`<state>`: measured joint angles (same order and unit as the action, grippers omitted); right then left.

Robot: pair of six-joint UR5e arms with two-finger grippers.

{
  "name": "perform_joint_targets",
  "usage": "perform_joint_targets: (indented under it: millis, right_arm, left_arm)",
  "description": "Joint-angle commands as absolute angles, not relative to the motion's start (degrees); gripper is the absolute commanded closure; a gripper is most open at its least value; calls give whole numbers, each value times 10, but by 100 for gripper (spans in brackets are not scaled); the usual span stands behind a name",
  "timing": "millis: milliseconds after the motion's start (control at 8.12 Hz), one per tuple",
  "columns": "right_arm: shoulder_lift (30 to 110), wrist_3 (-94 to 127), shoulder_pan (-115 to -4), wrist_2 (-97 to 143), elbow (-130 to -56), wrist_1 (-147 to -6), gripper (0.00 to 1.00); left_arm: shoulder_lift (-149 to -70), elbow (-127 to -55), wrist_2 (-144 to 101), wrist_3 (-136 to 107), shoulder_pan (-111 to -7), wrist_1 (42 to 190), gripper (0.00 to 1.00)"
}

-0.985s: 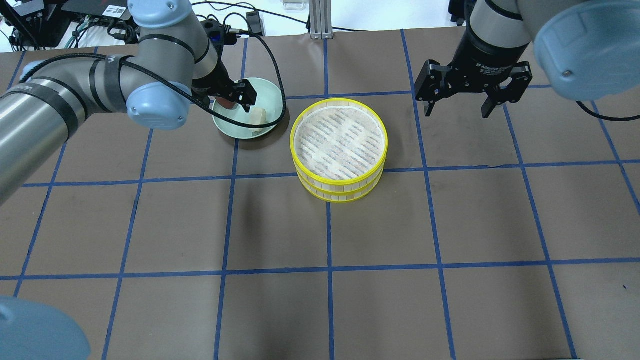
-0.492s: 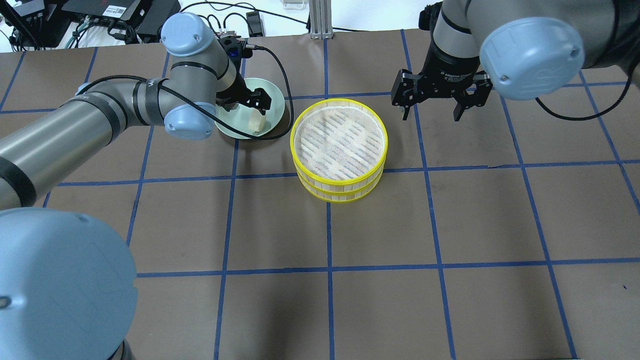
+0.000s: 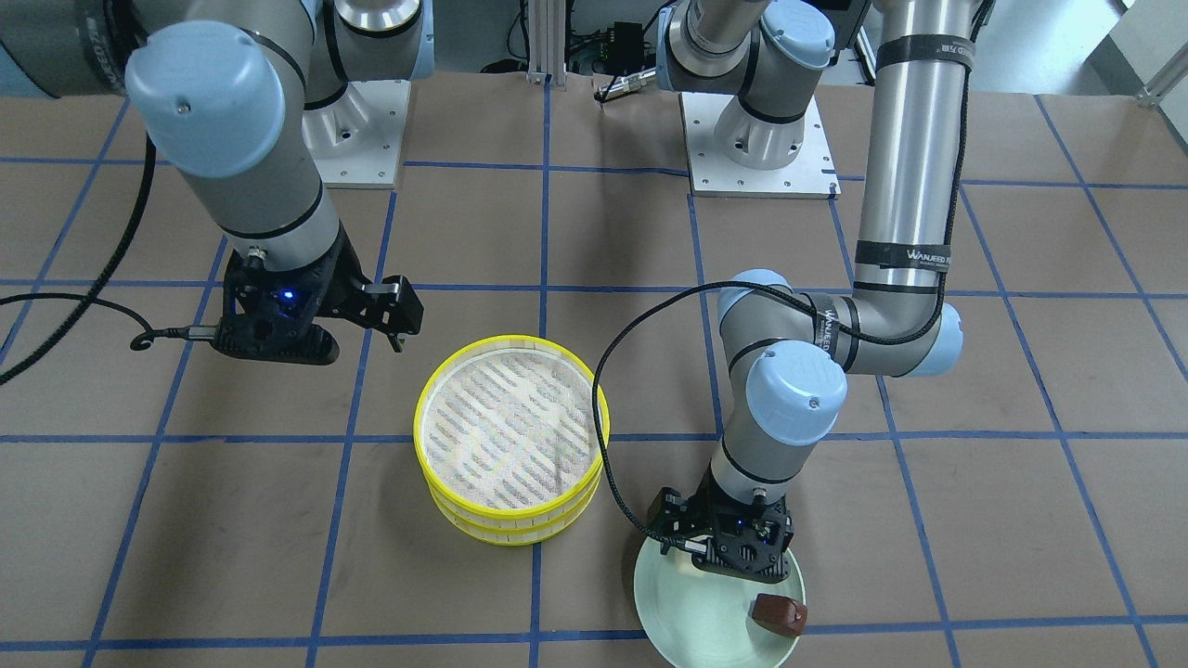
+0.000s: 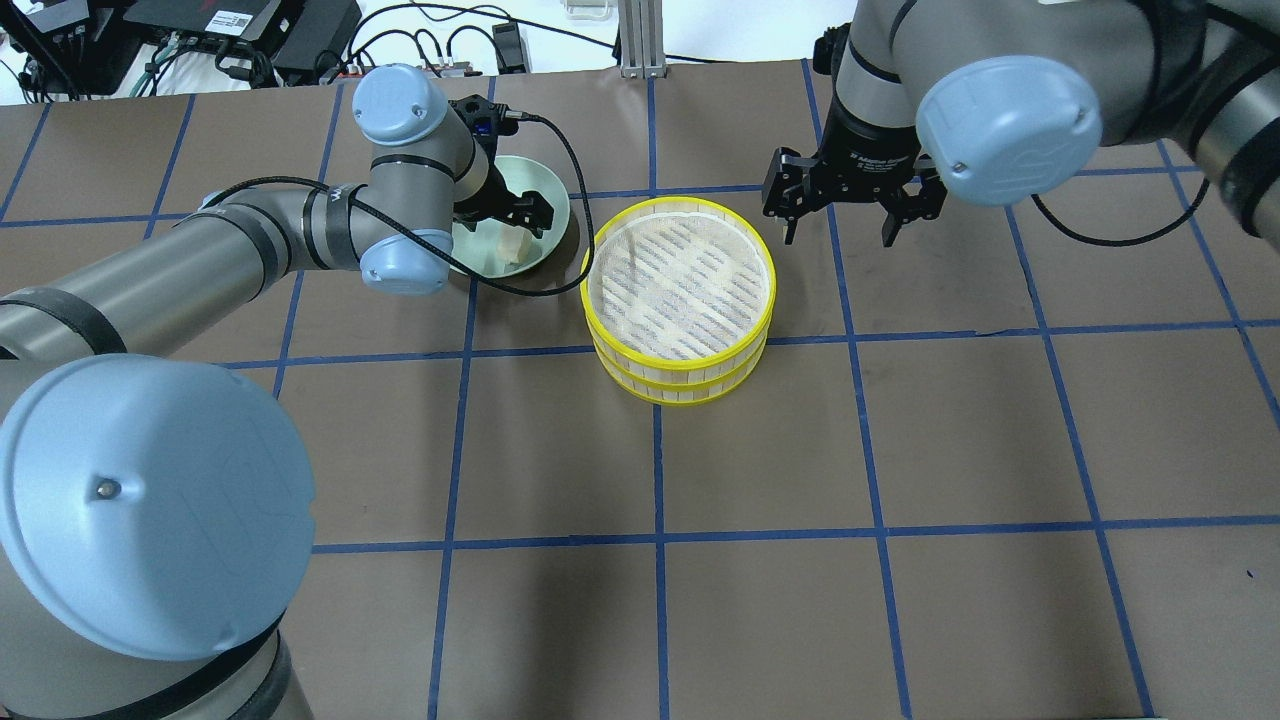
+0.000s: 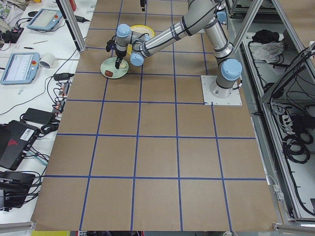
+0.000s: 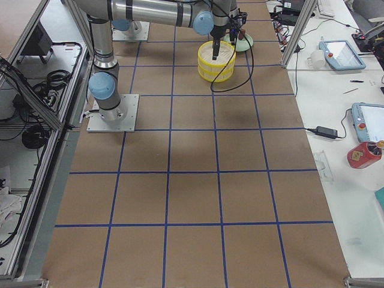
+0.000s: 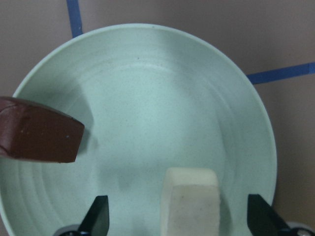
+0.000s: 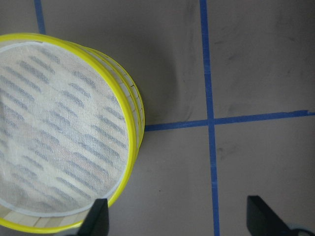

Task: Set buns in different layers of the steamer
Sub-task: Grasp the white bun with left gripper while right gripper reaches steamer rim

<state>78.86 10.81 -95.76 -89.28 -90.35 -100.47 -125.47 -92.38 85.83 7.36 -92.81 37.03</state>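
steamer (image 4: 682, 366) trays stacked | plate (image 7: 162, 88) at its 10 o'clock: brown bun (image 7: 39, 136), cream bun (image 7: 191, 196) | left gripper (image 7: 179, 216) spread astride cream bun | right gripper (image 4: 838, 228) spread, now nearer steamer

Overhead and front views opposite, both on the steamer (image 4: 690, 379); end views distant; wrist cameras close, straight down.

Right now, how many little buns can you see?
2. Both lie in the green plate: the cream bun within the open left tool, the brown bun beside it. The steamer hides the inside of its lower tray.
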Motion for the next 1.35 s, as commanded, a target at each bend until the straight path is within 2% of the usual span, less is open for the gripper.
perform_joint_targets:
  millis: [0, 123, 246, 369, 492, 738, 862, 985, 1108, 1231]
  right_arm:
    - [728, 148, -985, -894, -905, -1063, 0]
    - [713, 155, -987, -893, -912, -1085, 0]
    - [709, 155, -987, -893, -927, -1092, 0]
    - [706, 155, -987, -893, -944, -1118, 0]
    - [701, 155, -987, -893, -953, -1135, 0]
    - [686, 154, -987, -893, -954, -1137, 15]
    - [682, 155, -987, -893, -954, -1137, 20]
    - [683, 152, -987, -894, -954, -1136, 31]
    - [683, 150, -987, -893, -953, -1139, 50]
    - [683, 151, -987, -892, -953, -1139, 72]
  left_arm:
    - [-1267, -915, 857, 74, -928, 367, 23]
    - [-1268, -915, 856, 74, -928, 367, 49]
    - [-1268, -914, 850, 74, -928, 367, 86]
    - [-1268, -914, 847, 74, -928, 367, 100]
    - [-1266, -914, 847, 76, -928, 369, 100]
    - [-1239, -915, 848, 78, -928, 379, 100]
    - [-1206, -915, 847, 83, -928, 434, 100]
    - [-1171, -915, 841, 90, -929, 482, 100]
    - [-1139, -917, 835, 90, -929, 530, 100]
    - [-1116, -917, 835, 89, -930, 561, 100]
